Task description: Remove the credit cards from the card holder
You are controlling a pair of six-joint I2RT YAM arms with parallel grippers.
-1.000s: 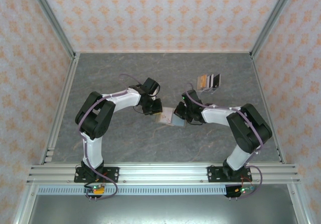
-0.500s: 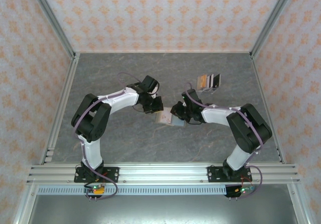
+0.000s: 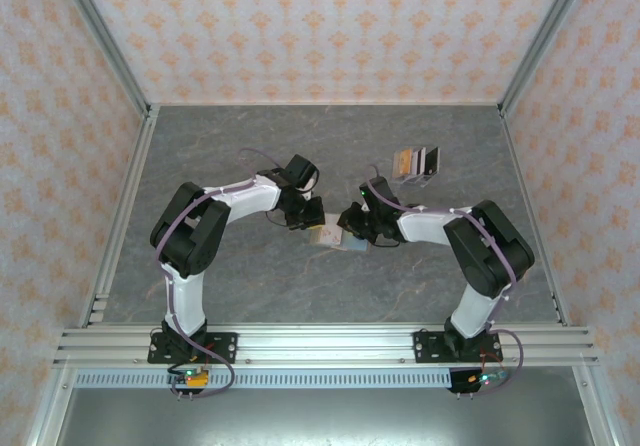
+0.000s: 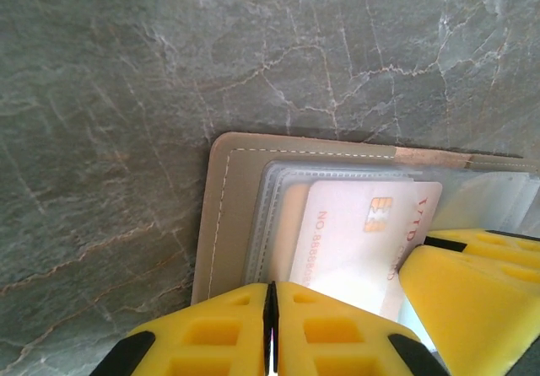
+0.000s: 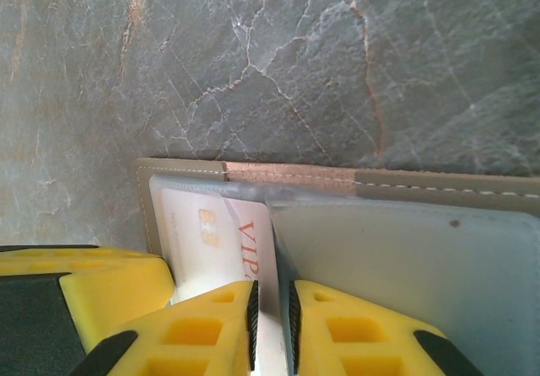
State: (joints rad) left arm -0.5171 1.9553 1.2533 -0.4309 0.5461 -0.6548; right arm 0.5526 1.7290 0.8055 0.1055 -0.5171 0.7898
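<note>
The card holder lies open on the grey table between my two grippers, tan rim outside and grey-blue panel inside. A white credit card with a gold chip and red "VIP" lettering sticks partly out of a clear sleeve. My left gripper is nearly shut with its pads close together at the holder's near edge. My right gripper has its jaws almost together, with the card's edge and the sleeve's edge in the narrow gap.
Several cards stand in a clear rack on the table behind the right arm. Metal frame rails and patterned walls bound the table. Each wrist view has the other gripper's yellow finger close beside its own.
The left arm's elbow swung out to the left and came back. The right gripper edged a little left over the card holder, which stayed where it was.
</note>
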